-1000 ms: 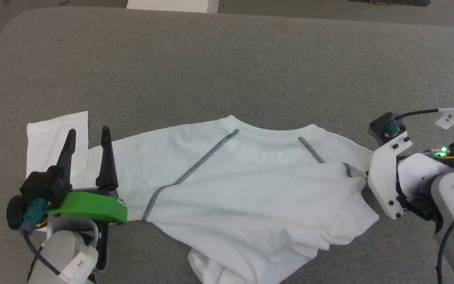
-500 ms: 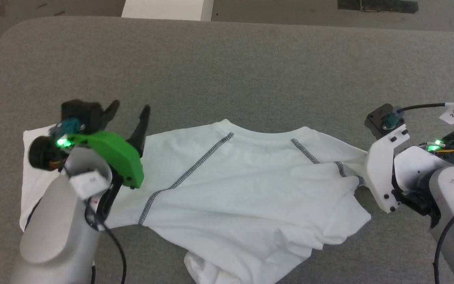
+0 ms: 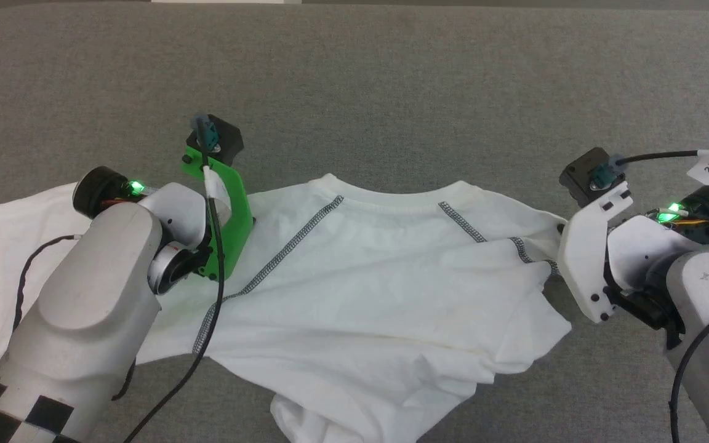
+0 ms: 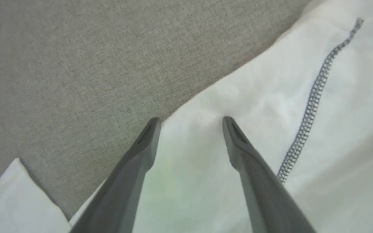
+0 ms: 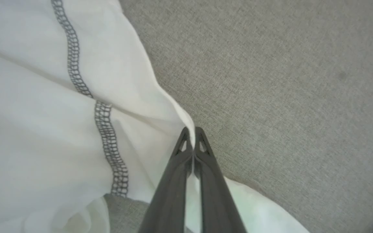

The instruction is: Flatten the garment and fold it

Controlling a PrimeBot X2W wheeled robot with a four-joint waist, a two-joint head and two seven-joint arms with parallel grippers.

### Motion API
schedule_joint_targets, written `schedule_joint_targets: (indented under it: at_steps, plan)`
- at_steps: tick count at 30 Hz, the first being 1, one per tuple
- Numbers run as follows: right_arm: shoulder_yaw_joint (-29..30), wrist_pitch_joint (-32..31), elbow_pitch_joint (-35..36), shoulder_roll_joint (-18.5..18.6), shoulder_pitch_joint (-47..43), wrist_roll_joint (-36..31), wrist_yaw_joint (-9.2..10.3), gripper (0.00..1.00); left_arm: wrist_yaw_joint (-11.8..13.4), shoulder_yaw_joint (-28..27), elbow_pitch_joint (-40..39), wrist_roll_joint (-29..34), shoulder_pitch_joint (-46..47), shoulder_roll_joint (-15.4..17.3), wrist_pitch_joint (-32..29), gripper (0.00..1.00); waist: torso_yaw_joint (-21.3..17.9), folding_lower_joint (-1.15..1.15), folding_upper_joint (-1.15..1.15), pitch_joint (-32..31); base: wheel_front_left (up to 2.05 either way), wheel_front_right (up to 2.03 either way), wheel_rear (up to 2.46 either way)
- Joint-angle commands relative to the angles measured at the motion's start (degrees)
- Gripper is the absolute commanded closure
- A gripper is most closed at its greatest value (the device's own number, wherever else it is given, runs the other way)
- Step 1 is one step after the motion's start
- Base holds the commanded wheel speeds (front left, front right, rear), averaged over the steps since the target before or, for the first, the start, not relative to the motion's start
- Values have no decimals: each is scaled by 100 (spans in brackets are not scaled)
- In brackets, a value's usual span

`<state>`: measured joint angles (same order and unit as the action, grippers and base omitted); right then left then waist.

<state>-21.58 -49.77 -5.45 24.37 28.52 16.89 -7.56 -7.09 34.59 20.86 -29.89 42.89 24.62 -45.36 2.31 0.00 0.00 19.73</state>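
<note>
Head overhead; wrist cams nr garment

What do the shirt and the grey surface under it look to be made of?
The garment: thin, soft white fabric, matte, likely a light knit; it drapes in soft creases, with dark zigzag seam stitching. The surface: grey woven cloth, matte, with a fine visible weave in the wrist views; possibly upholstery.

The garment lies rumpled on a grey surface, left arm over its sleeve.
</note>
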Motion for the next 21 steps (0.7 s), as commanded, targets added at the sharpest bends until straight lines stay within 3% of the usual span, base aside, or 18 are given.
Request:
schedule_joint_targets:
  at_steps: [1,7,8,9,10,14,21]
  plan:
    - [6,60,37,-26,106,22,8,100,-38,60,105,-109,118,35,-36,0,-116,0,0,153,0,0,0]
    - [-8,108,71,-75,150,14,8,100,-39,345,605,-472,40,37,-448,0,-195,0,0,290,0,0,0]
    - [-11,119,72,-81,153,12,8,100,-39,399,651,-578,-7,24,-525,58,-202,0,0,300,0,0,0]
    - [-11,127,71,-86,151,15,8,100,-39,400,686,-677,-46,10,-548,89,-203,0,0,305,0,0,0]
    - [-6,139,69,-92,148,22,8,100,-39,405,728,-771,-98,-13,-608,100,-202,0,0,304,0,0,0]
    - [35,188,35,-89,129,28,8,100,-39,332,748,-1021,-187,-50,-531,100,-159,0,0,260,0,0,0]
    - [313,512,-82,-140,199,104,8,100,8,-119,600,-1159,-5,-69,441,100,-68,0,0,-104,0,0,0]
